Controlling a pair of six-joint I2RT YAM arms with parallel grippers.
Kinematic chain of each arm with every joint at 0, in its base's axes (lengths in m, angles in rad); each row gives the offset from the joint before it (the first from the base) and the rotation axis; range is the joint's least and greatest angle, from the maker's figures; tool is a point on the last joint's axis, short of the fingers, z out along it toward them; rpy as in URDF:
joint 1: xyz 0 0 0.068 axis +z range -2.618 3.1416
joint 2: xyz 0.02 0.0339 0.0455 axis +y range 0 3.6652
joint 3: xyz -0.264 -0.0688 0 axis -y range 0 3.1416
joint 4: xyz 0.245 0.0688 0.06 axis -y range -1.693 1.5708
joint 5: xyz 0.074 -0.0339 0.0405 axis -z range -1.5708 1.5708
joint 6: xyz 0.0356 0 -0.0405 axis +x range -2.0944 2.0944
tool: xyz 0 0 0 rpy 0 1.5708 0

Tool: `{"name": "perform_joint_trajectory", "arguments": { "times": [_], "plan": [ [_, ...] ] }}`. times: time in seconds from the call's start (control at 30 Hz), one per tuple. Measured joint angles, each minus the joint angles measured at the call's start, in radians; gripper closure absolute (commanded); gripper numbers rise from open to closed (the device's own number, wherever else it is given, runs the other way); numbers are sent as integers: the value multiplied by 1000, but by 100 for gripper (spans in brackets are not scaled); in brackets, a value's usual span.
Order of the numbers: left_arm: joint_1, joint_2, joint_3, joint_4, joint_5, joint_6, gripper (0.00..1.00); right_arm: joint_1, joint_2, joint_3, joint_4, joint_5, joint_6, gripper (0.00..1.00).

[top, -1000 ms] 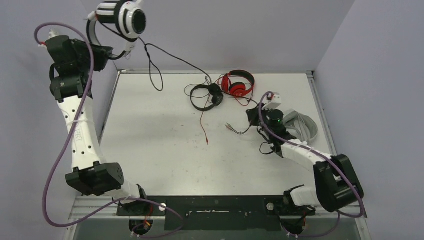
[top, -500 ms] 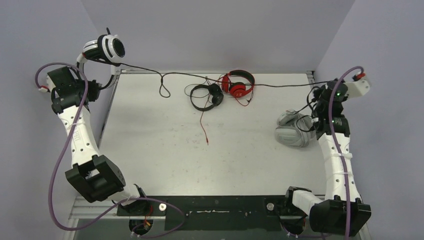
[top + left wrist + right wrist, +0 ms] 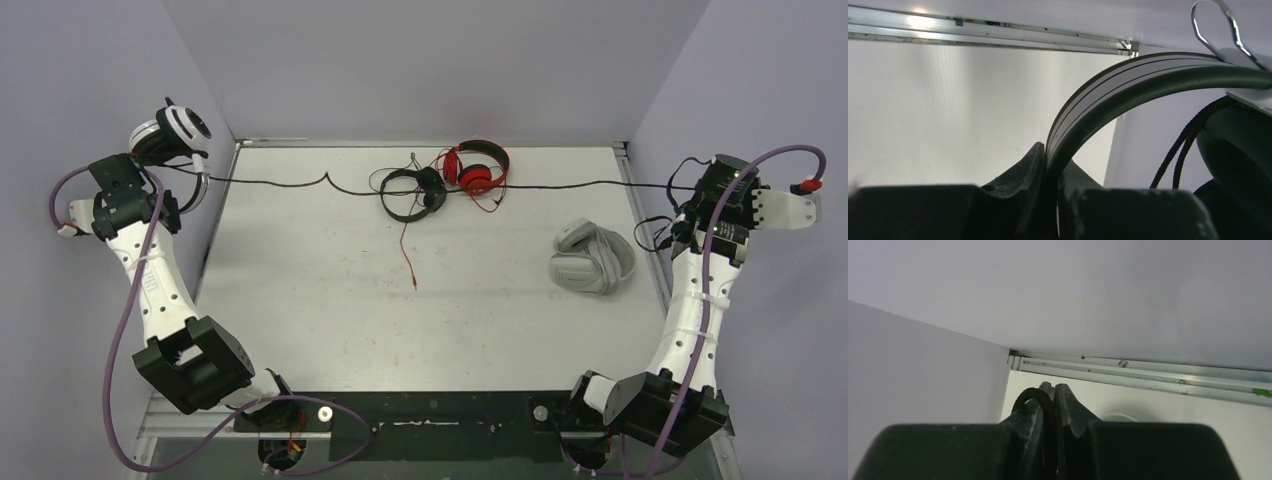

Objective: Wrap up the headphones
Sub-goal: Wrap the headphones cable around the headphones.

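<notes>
four pairs of headphones are in view, one of each colour. the white-and-black headphones (image 3: 172, 135) are up in the air past the far left edge of the table (image 3: 300, 300), earcups at the far end and headband curving back toward the near side. the left gripper (image 3: 1050, 165) has its fingers pinched narrow on that headband, which arches up and to the right in the left wrist view. their thin black cable (image 3: 270, 183) is the long axis here: it runs left to right across the far part of the table, nearly straight with one small kink, passing over the black headphones (image 3: 432, 195) and the red headphones (image 3: 478, 178), which lie just beside each other at the far middle. its right end is clamped between the closed fingers of the right gripper (image 3: 1054, 405), held off the far right edge. the light grey headphones (image 3: 590, 258) lie alone on the right side of the table.

against half a second ago, the left arm sits lower and further left, the right arm has swung further right, and the cable's sagging loop has pulled almost taut. the three pairs on the table have not shifted.
</notes>
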Motion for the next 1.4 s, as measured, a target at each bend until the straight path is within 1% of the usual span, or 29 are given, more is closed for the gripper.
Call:
{"name": "perform_joint_trajectory", "arguments": {
  "times": [0.03, 0.07, 0.1, 0.13, 0.17, 0.2, 0.3, 0.37, 0.43, 0.47, 0.53, 0.6, 0.73, 0.8, 0.87, 1.0, 1.1, 1.17, 1.27, 1.4],
  "plan": [
    [3, 0, 0, -14, -14, -6, 100, -7, 6, 0, -19, 5, 14, 69],
    [5, 0, 0, -21, -23, -11, 100, -12, 8, 0, -28, 7, 21, 46],
    [8, 0, 0, -23, -27, -16, 100, -17, 11, 0, -35, 10, 32, 25],
    [10, -1, -2, -20, -27, -18, 100, -21, 11, -1, -39, 13, 38, 10],
    [10, -2, -4, -17, -25, -18, 100, -23, 9, -2, -41, 16, 40, 3],
    [10, -2, -4, -16, -20, -18, 100, -23, 6, -3, -42, 19, 38, 0],
    [2, -2, -4, -2, 17, 6, 100, -22, -10, -15, -13, -18, -27, 0],
    [-20, -2, -3, 17, 29, 30, 100, -18, -20, -26, 57, -111, -103, 0],
    [-79, 5, 18, 30, 29, 61, 100, 2, -20, -31, 134, -233, -177, 0],
    [-110, 8, 32, 32, 28, 71, 100, 34, -17, -32, 167, -284, -209, 0],
    [-193, 16, 66, 42, 30, 97, 100, 153, -5, -32, 209, -325, -261, 0],
    [-263, 17, 93, 50, 40, 119, 100, 317, 10, -35, 234, -304, -304, 0],
    [-372, 17, 163, 56, 47, 163, 100, 584, 41, -56, 281, -283, -384, 0],
    [-417, 18, 206, 56, 42, 183, 100, 654, 48, -108, 368, -338, -436, 0],
    [-475, 27, 264, 53, 32, 209, 100, 690, 48, -193, 490, -434, -485, 0],
    [-630, 36, 356, 56, 22, 259, 100, 761, 71, -385, 770, -651, -570, 0],
    [-753, 36, 383, 55, 23, 299, 100, 838, 107, -439, 883, -756, -639, 0],
    [-829, 40, 388, 53, 31, 325, 100, 891, 129, -441, 948, -801, -684, 1],
    [-903, 55, 388, 35, 49, 351, 100, 949, 146, -460, 1077, -837, -721, 1],
    [-949, 69, 383, 22, 71, 369, 100, 969, 163, -577, 1302, -842, -724, 1]
  ]
}}
